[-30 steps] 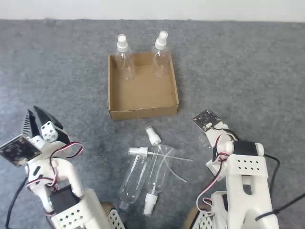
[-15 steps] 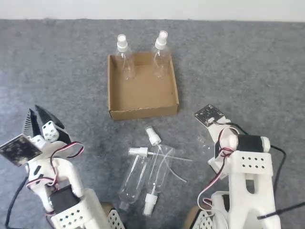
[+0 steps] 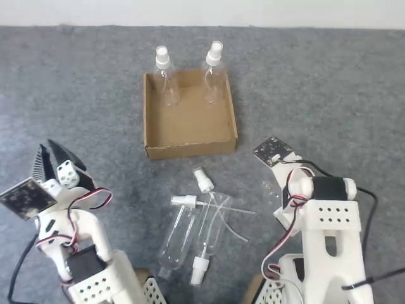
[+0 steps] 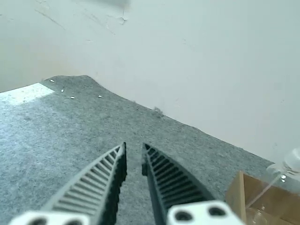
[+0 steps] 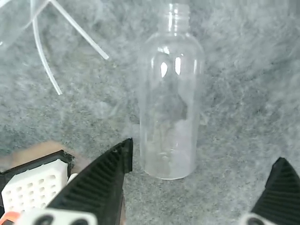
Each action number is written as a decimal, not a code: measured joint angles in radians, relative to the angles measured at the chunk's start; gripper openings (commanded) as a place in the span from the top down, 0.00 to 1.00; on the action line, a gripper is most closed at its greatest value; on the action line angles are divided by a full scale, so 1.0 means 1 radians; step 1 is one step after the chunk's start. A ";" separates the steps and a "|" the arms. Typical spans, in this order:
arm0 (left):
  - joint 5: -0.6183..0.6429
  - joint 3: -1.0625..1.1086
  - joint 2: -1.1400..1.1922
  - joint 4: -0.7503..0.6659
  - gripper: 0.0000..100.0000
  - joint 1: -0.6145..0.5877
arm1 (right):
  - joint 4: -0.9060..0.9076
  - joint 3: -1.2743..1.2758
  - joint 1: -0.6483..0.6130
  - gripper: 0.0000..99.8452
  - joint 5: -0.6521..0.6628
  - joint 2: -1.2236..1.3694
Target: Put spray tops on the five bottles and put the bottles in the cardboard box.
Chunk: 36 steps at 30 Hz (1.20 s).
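Right gripper (image 5: 204,152) spread wide, empty. Uncapped bottle (image 5: 171,108) lay on its side just ahead, nearer one jaw, neck pointing away. Risk: that jaw touches first on closing and rolls the bottle aside.

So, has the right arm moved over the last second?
Yes, slightly: in the high view the right arm has crept up the table at its wrist, toward the near wall of the cardboard box.

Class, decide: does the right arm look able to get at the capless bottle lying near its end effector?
Probably yes: the right end effector is open just above the capless bottle, and nothing lies across it.
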 measured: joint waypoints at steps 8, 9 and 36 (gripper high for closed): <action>0.000 0.000 0.000 0.000 0.94 0.000 | 0.000 0.000 -0.032 0.60 0.000 0.000; 0.000 0.000 0.000 0.000 0.94 0.000 | 0.000 0.000 -0.032 0.60 0.002 0.000; 0.000 0.000 0.000 0.000 0.94 0.000 | -0.003 -0.219 -0.097 0.60 -0.031 0.276</action>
